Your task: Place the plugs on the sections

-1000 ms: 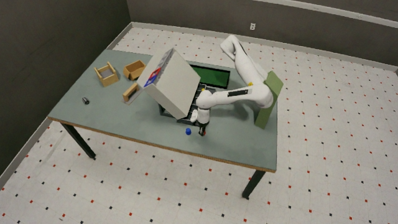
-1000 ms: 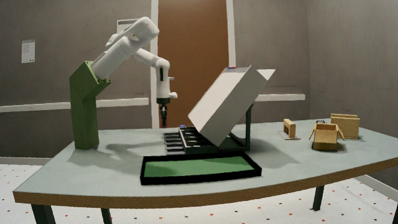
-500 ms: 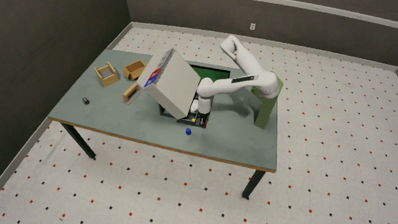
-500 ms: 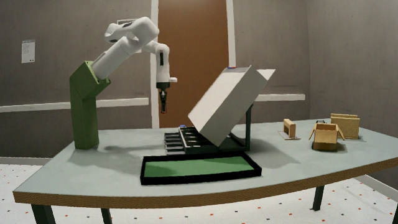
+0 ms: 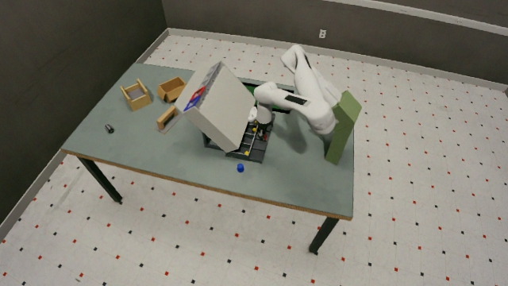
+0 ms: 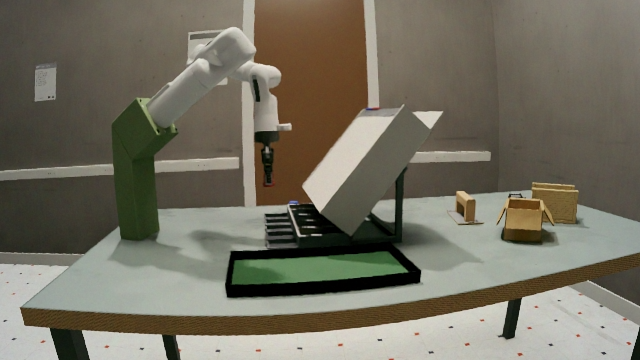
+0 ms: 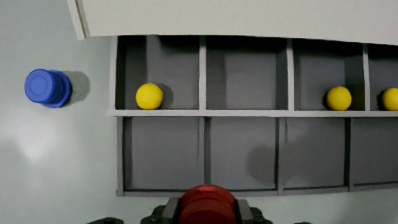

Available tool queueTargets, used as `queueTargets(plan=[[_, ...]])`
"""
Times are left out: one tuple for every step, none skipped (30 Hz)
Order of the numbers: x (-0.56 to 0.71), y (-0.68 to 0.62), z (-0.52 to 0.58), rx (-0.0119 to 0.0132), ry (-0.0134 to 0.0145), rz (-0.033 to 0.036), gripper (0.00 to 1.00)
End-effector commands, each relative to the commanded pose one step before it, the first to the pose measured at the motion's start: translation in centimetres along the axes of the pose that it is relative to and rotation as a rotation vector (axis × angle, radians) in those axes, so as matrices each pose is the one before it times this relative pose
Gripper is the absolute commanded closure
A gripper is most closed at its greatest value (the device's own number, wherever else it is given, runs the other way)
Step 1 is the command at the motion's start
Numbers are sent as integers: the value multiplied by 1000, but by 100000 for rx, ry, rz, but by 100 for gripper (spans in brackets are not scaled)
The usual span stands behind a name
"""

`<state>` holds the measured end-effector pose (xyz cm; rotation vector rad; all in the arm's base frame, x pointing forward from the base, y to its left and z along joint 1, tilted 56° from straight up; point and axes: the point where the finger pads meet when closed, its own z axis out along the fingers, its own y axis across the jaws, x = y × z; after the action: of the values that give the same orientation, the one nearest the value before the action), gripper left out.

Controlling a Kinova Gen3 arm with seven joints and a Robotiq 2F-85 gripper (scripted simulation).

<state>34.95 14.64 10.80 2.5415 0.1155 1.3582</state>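
the gripper [image 7: 207, 216] clamps the red plug [image 7: 207, 202], half cut off at the wrist view's bottom. the cover [image 7: 235, 17] hides the sections' [image 7: 165, 150] far ends. the blue plug [image 7: 47, 88] stands near the table's [image 5: 159, 151] front edge.

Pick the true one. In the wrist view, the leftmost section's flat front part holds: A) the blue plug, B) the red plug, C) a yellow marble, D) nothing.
D: the leftmost front part is bare; a marble lies in the part behind it, the blue plug stands on the table, and the red plug is in the gripper.
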Motion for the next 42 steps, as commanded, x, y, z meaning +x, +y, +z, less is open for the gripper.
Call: queueTargets(plan=[[909,6841,144,4490,-1098,-707,100],[133,622,23,0,0,0,100],[145,766,36,0,0,0,100],[130,913,16,0,0,0,100],[110,1092,-18,0,0,0,100],[102,1170,-53,0,0,0,100],[104,1120,-80,0,0,0,100],[61,635,-60,0,0,0,100],[0,0,0,0,0,0,100],[0,0,0,0,0,0,100],[0,0,0,0,0,0,100],[0,0,0,-1458,-552,91,100],[0,0,0,-1114,-493,64,100],[0,0,0,-672,-376,38,100],[0,0,0,-388,-186,23,100],[0,0,0,-209,-109,12,100],[842,5765,116,430,-1133,-422,100],[0,0,0,-21,-151,7,100],[0,0,0,-292,-314,75,100],[0,0,0,-707,-548,90,100],[0,0,0,-1083,-771,102,100],[0,0,0,-1289,-899,159,100],[0,0,0,-986,-780,119,100],[0,0,0,-519,-589,63,100],[0,0,0,-167,-390,9,100],[0,0,0,96,-228,-22,100],[0,0,0,297,-128,-38,100],[0,0,0,482,-38,-48,100],[0,0,0,651,70,-52,100],[0,0,0,716,151,-56,100],[0,0,0,682,171,-60,100],[0,0,0,0,0,0,100],[0,0,0,0,0,0,100],[-23,1,-43,1787,440,-233,100],[0,0,0,404,126,-64,100],[0,0,0,423,134,-27,100],[0,0,0,406,138,-42,100],[0,0,0,382,147,-55,100],[0,0,0,355,151,-57,100],[0,0,0,326,152,-55,100],[0,0,0,297,150,-51,100],[0,0,0,269,145,-47,100]])
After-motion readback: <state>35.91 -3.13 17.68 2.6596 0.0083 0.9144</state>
